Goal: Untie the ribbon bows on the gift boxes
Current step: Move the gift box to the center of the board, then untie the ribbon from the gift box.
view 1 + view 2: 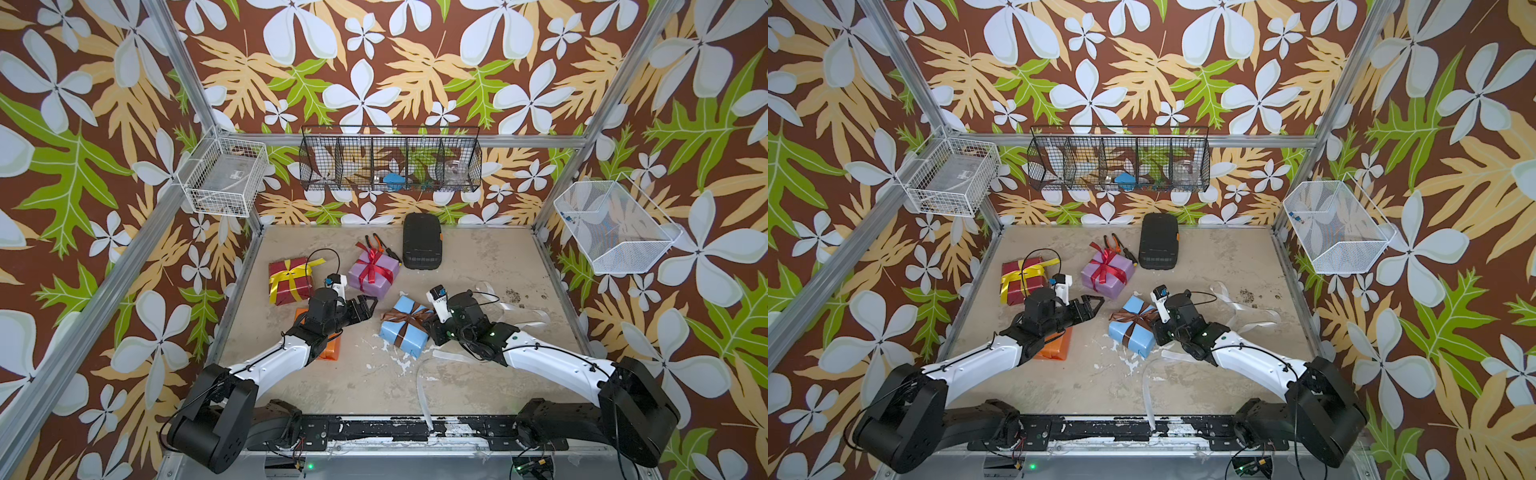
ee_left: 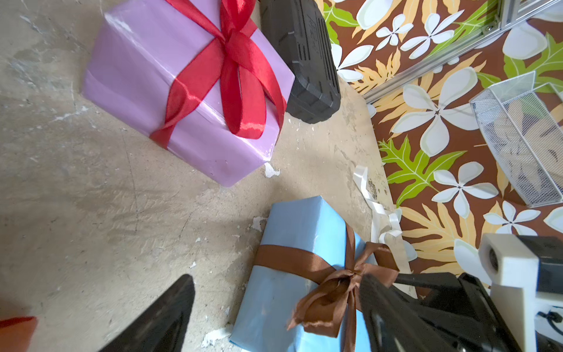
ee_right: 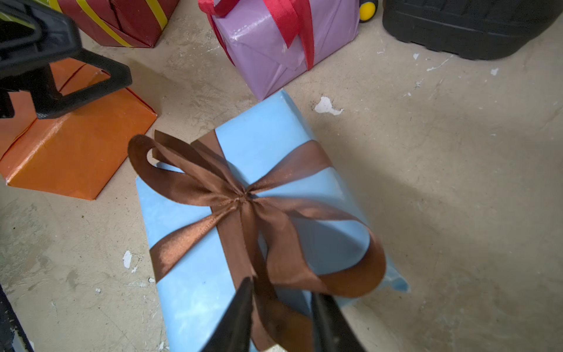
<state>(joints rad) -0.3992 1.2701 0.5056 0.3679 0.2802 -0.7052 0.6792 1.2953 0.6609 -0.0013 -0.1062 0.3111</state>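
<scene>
1. The right hand (image 3: 283,301) has its jaws drawn in on a tail of the brown ribbon (image 3: 243,198). The bow is tied on top of the light blue box (image 1: 401,336), near the middle of the worktop (image 1: 478,257).
2. The left hand (image 1: 363,309) is spread wide and holds nothing. It hangs above bare worktop between the orange box (image 1: 330,353) and the light blue box.
3. The orange box lies partly under the left arm.
4. A white ribbon (image 1: 515,309) lies loose on the worktop beside the right arm.
5. Farther back, the lilac box (image 1: 365,282) carries a tied red ribbon (image 1: 374,264), and the dark red box (image 1: 286,286) a tied yellow ribbon (image 1: 291,272).
6. Pliers (image 1: 374,241) and a black ribbed case (image 1: 422,241) lie just behind the lilac box.
</scene>
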